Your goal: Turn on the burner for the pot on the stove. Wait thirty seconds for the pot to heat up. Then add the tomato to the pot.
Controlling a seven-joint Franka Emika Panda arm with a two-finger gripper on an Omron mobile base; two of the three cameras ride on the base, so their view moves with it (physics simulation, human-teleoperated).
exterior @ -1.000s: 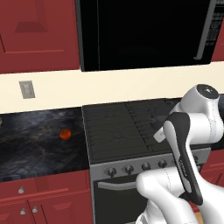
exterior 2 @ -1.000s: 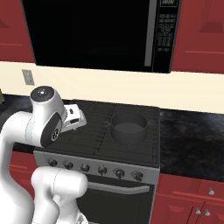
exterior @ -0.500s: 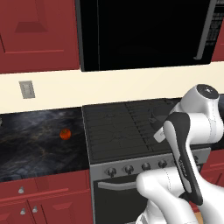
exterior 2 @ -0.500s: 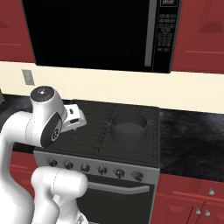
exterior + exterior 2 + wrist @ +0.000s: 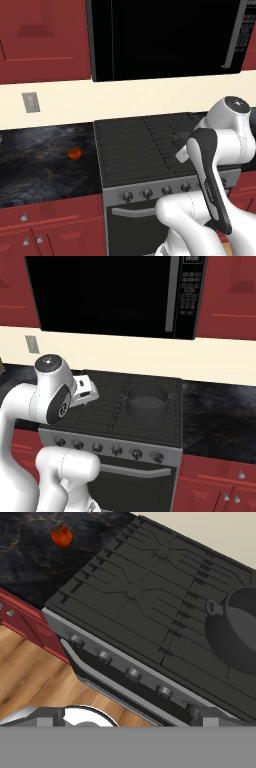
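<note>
Black ribbed grates cover the stove (image 5: pixel 145 147) below me, with its grey steel front and a row of round dark knobs (image 5: pixel 116 450) along the near edge. My gripper (image 5: pixel 86 391) hangs above the left half of the cooktop, jaws spread as wide as they go and holding nothing; its fingertips themselves are hard to make out against my white hand.

On the right front burner sits the pot (image 5: pixel 146 402), dark grey, round and upright, with a small side handle that shows in my hand view. I cannot tell from here whether any flame burns under it.

On the dark marbled counter (image 5: pixel 40 160) left of the stove lies the tomato (image 5: pixel 74 153), a small red-orange ball with a dark spot on top. It rests just beside the stove's left edge, well apart from the pot and from my hand.

Over the stove hangs a black microwave (image 5: pixel 110 293), with red cabinets (image 5: pixel 42 37) at either side and a pale wall behind carrying a light switch plate (image 5: pixel 30 102). Red drawers (image 5: pixel 45 232) run under the counter.
</note>
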